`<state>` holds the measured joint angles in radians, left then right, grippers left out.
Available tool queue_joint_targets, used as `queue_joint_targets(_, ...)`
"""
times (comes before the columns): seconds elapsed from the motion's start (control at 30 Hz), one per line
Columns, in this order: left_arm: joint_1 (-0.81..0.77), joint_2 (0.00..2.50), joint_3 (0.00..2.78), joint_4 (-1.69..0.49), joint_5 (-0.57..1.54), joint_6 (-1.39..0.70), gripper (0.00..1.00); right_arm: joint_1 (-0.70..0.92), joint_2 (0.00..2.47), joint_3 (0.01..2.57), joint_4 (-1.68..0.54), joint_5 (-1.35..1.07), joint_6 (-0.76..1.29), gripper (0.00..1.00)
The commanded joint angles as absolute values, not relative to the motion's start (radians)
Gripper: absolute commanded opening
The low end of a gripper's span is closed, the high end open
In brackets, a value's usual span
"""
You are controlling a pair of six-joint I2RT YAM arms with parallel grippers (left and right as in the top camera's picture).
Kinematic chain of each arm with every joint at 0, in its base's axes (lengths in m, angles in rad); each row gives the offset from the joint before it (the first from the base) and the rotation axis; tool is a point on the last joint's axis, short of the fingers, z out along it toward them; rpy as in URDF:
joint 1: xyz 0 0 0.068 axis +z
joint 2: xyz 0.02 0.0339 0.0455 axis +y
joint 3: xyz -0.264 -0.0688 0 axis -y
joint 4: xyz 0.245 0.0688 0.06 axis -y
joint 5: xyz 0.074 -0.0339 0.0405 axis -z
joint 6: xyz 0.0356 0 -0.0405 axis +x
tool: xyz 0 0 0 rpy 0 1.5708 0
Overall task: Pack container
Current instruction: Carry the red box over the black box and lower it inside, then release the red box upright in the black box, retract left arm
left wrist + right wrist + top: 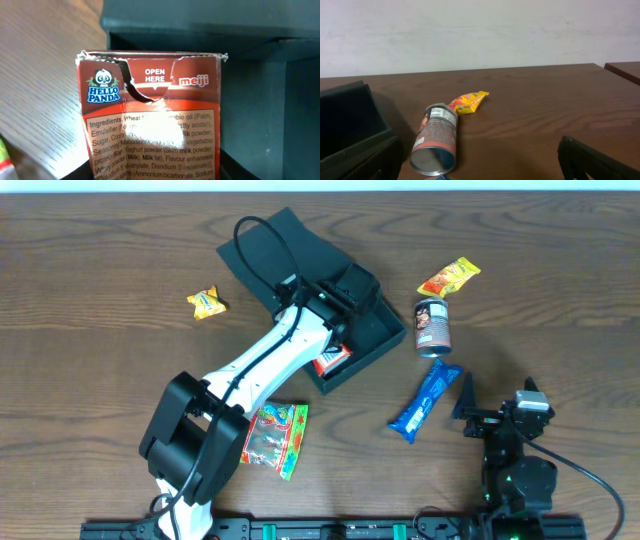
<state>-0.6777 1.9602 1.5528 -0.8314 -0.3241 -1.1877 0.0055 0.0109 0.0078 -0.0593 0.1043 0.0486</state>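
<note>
The dark teal container (378, 332) sits open at the table's middle, its flap lid (275, 240) lying back to the far left. My left gripper (345, 290) reaches over it. In the left wrist view a red Hello Panda box (150, 125) fills the space between the jaws, with the container wall (200, 42) behind it. The fingers themselves barely show, so I cannot tell whether they touch the box. From overhead the box (335, 361) sits at the container's near corner under the arm. My right gripper (500, 412) rests open near the front right, nothing between its fingers (595, 160).
A red can (433, 325) lies on its side right of the container, a yellow packet (449, 278) beyond it. A blue bar (425, 400) lies near the right gripper. A gummy packet (275, 435) sits by the left arm, a small yellow packet (206, 302) far left.
</note>
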Motion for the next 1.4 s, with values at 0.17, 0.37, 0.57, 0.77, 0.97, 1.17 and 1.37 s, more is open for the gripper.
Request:
queue_joint_targets(0.17, -0.673, 1.977, 1.557, -0.851, -0.365, -1.129, 0.61, -0.006, 0.006, 0.006, -0.064, 0.104, 0.055, 0.99)
queue_joint_targets(0.37, -0.672, 1.977, 1.557, -0.858, -0.347, -1.129, 0.62, -0.006, 0.006, 0.006, -0.064, 0.104, 0.055, 0.99)
queue_joint_targets(0.57, -0.672, 1.977, 1.557, -0.867, -0.320, -1.124, 0.68, -0.006, 0.006, 0.006, -0.064, 0.104, 0.055, 0.99)
queue_joint_targets(0.77, -0.672, 1.976, 1.559, -0.887, -0.321, -1.122, 0.68, -0.006, 0.006, 0.006, -0.064, 0.104, 0.055, 0.99)
queue_joint_targets(0.97, -0.673, 1.961, 1.579, -0.860, -0.298, -1.094, 0.43, -0.006, 0.006, 0.006, -0.064, 0.104, 0.055, 0.99)
queue_joint_targets(1.17, -0.673, 1.962, 1.579, -0.838, -0.265, -1.044, 0.06, -0.006, 0.006, 0.006, -0.064, 0.104, 0.055, 0.99)
queue_joint_targets(1.37, -0.668, 2.011, 1.579, -0.836, -0.250, -1.047, 0.06, -0.006, 0.006, 0.006, -0.064, 0.104, 0.055, 0.99)
